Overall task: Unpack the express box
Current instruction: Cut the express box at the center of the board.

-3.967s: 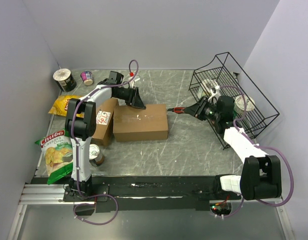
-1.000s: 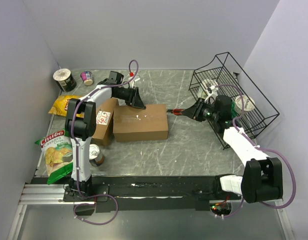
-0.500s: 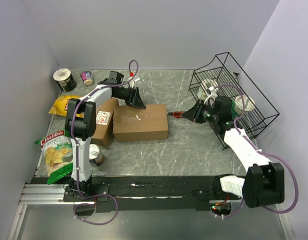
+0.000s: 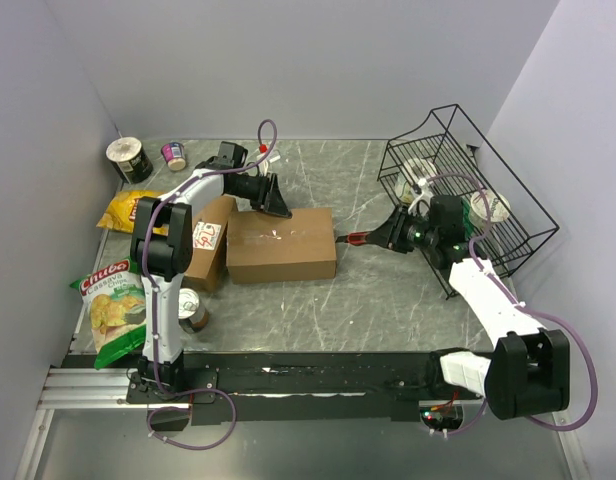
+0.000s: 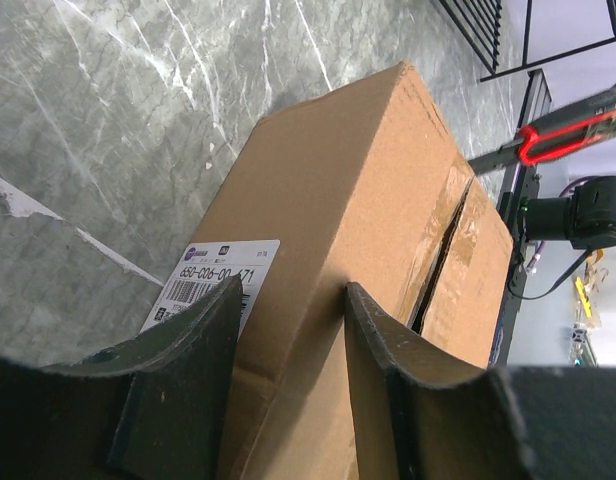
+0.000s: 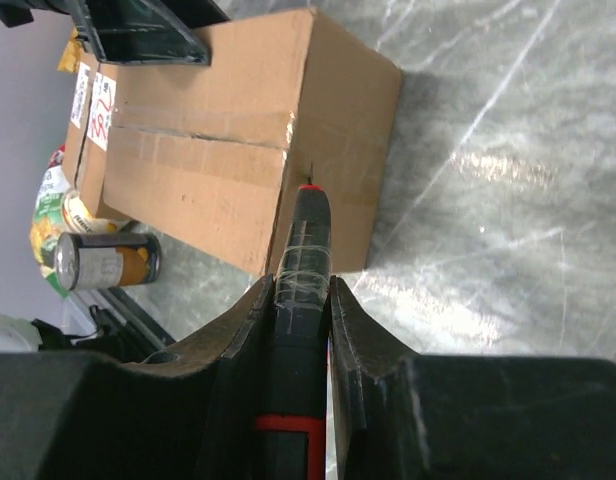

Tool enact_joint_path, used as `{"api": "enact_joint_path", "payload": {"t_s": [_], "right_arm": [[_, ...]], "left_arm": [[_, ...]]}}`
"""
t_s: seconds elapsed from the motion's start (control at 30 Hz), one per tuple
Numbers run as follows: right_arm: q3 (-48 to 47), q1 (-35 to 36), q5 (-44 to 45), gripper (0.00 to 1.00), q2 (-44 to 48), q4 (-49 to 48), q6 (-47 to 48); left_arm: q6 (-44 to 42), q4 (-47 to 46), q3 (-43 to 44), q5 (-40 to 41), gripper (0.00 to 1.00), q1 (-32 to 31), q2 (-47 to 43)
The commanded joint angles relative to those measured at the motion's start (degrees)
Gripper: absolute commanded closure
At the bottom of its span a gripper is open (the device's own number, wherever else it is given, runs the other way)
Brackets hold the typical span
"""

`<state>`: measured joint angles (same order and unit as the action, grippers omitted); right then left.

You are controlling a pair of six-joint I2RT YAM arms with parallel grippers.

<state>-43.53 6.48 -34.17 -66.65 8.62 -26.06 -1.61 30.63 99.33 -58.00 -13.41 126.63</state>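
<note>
Grey, marble-veined desk (image 4: pixel 388 300) fills the space between pale walls, with both arm bases bolted along its near edge. By the near left corner a green bag of cassava chips (image 4: pixel 113 305) lies flat, and a tin can (image 4: pixel 194 310) stands upright just beside it.

Toward the middle of the desk, left of centre, sits the brown express box (image 4: pixel 281 248), closed, with clear tape along its top seam. A smaller box (image 4: pixel 210 245) with a printed label on top lies against its left side.

From the right edge the right hand (image 4: pixel 388 234) reaches in low, clenched on a black and red cutter (image 4: pixel 354 238). The cutter's tip meets the right end face of the express box, just under the top edge near the taped seam.

On the far side of the express box the left hand (image 4: pixel 278 208) comes down onto its far top edge. Its fingers (image 5: pixel 188 350) stand apart astride that edge, one over the labelled side and one over the top. Whether they pinch the cardboard I cannot tell.

A yellow snack bag (image 4: pixel 126 210) lies by the left edge. A black wire basket (image 4: pixel 498 235) stands tilted at the far right corner with lidded cups inside. At the far left corner stand a noodle cup (image 4: pixel 128 158) and a small pink cup (image 4: pixel 174 155)
</note>
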Motion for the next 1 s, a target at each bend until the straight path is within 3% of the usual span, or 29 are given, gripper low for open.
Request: {"api": "enact_joint_path", "payload": {"t_s": [0.0,0.23,0.5,0.97], "right_arm": [[-3.22,-3.05,-0.45,1.00,-0.14,-4.56,-4.78],[-6.83,-2.62,-1.33,1.00,-7.95,-11.96,-10.32],[-7.19,-0.42,-2.74,1.00,-10.16,-14.16,-12.08],[-6.74,0.73,-4.15,1.00,-5.51,-1.68,-7.69]], "left_arm": [[-1.65,0.83,-1.15,14.93,0.99,1.02,3.89],[-1.82,1.18,-1.33,14.76,0.99,0.93,3.71],[-1.91,1.18,-1.51,15.11,0.99,0.93,3.63],[-0.68,0.83,0.25,20.55,0.99,0.84,5.38]]}}
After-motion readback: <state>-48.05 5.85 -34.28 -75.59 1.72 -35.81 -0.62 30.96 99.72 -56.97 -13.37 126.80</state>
